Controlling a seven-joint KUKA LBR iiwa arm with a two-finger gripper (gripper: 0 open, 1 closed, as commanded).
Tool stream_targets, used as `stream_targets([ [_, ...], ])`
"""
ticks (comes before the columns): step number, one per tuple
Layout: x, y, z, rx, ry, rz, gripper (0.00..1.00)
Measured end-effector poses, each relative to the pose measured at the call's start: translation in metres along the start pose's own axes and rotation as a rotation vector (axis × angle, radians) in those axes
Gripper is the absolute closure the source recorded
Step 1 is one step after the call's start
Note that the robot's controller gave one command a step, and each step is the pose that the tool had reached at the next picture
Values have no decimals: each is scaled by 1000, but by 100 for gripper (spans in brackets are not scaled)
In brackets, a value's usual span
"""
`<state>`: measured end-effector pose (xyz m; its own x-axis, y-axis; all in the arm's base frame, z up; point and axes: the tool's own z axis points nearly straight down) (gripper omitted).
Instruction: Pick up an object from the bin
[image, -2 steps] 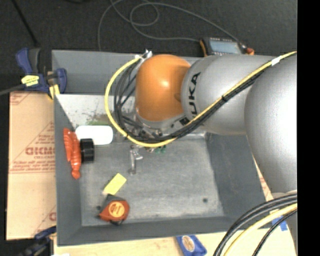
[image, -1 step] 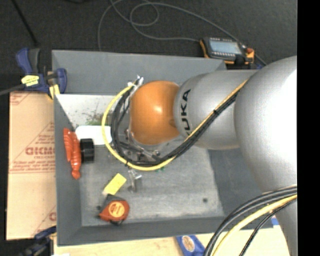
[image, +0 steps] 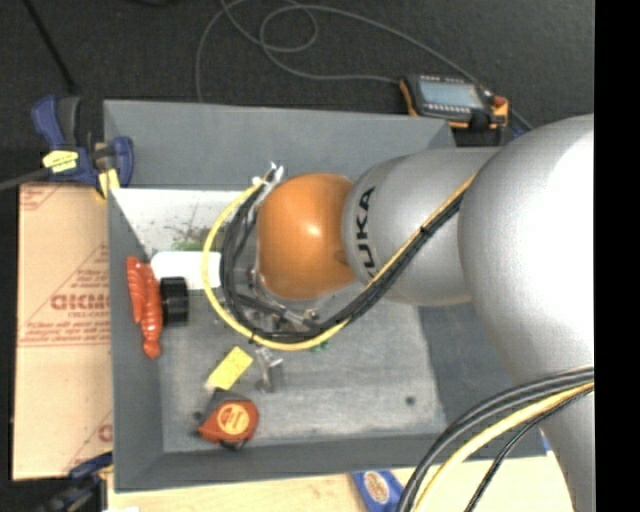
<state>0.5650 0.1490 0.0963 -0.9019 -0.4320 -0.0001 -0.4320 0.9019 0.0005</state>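
Gripper (image: 266, 371) hangs low in the middle of the bin (image: 400, 390); I cannot tell whether it is open or closed. A yellow block (image: 228, 368) lies just beside it, an orange tape measure (image: 229, 422) near, a black-capped white bottle (image: 180, 268) and an orange plastic piece (image: 145, 300) farther left.

In the grey metal bin (image: 385, 392), the orange ridged plastic toy (image: 142, 305) lies along the left wall. The white cylinder with a black cap (image: 172, 287) lies just right of it. The gripper (image: 266, 372) is near mid-floor, with the yellow flat tag (image: 228, 368) just to its left. The orange round tape measure (image: 229, 421) lies below the tag, near the lower wall.
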Motion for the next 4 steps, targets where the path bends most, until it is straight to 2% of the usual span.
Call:
stream_targets([
  [1,-2,8,17,0,-4,-23,0],
  [2,3,10,25,1,-3,-103,100],
  [4,3,10,23,1,-4,-101,100],
])
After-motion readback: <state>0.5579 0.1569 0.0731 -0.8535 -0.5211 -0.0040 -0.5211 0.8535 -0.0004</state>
